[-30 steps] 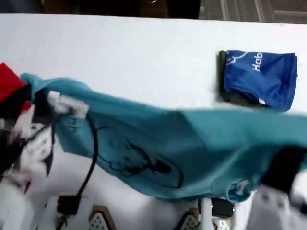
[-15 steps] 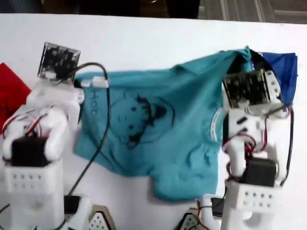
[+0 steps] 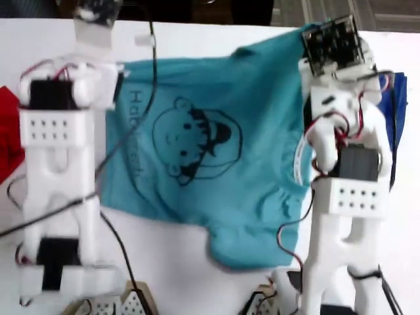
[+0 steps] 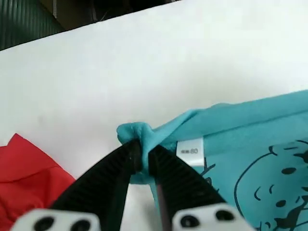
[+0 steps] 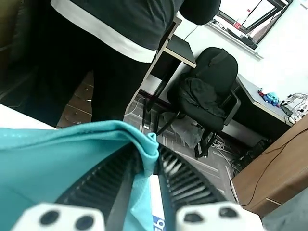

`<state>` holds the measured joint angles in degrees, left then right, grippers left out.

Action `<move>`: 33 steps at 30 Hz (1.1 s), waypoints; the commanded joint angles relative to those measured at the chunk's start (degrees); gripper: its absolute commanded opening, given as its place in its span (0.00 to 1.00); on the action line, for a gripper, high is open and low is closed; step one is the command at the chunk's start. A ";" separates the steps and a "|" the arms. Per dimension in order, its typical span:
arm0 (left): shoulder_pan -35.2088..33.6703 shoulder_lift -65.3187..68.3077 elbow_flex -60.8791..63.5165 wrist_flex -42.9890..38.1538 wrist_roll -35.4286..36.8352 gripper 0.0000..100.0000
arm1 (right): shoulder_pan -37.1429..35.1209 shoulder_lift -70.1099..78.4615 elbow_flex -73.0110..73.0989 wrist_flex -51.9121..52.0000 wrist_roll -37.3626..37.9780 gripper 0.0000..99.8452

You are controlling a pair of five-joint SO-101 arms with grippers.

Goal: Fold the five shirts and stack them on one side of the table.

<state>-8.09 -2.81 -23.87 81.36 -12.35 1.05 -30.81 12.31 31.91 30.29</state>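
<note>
A teal shirt with a bear print lies spread face up on the white table, between the two arms. In the left wrist view my left gripper is shut on a bunched corner of the teal shirt, beside its white tag. My right gripper is shut on the edge of the teal shirt, at the far right corner. A folded blue shirt lies at the right, partly hidden behind the right arm. A red shirt lies at the left edge, also seen as red cloth.
A black cable runs from the left arm across the teal shirt's left side. Both arm bases stand at the near table edge. The table's far edge is just beyond the grippers.
Both arms have swung toward the far side of the table, carrying the teal shirt with them. It hung bunched a second ago and now lies spread flat, print up.
</note>
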 commanded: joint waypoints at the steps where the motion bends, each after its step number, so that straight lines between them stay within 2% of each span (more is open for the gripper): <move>1: -3.16 6.68 -14.37 3.43 -0.26 0.03 | -0.31 4.00 -7.47 0.13 0.18 0.02; 8: -3.43 19.34 -26.33 11.52 -2.55 0.03 | -0.31 11.56 -12.84 1.01 0.18 0.02; 11: -3.34 23.21 -28.18 13.10 -2.64 0.03 | -1.27 14.20 -12.84 6.46 0.18 0.02; 18: -3.34 30.77 -27.82 15.47 -2.73 0.03 | -5.85 21.93 -12.75 19.30 0.18 0.02; 25: -3.34 37.36 -28.18 18.02 -2.81 0.03 | -5.76 30.29 -12.84 25.27 0.18 0.02; 33: -2.46 35.43 -25.01 21.10 -8.26 0.03 | -6.37 25.27 -12.84 34.77 0.53 0.02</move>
<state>-10.90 35.60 -49.63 101.32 -19.30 -5.01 -0.57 2.02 63.21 30.29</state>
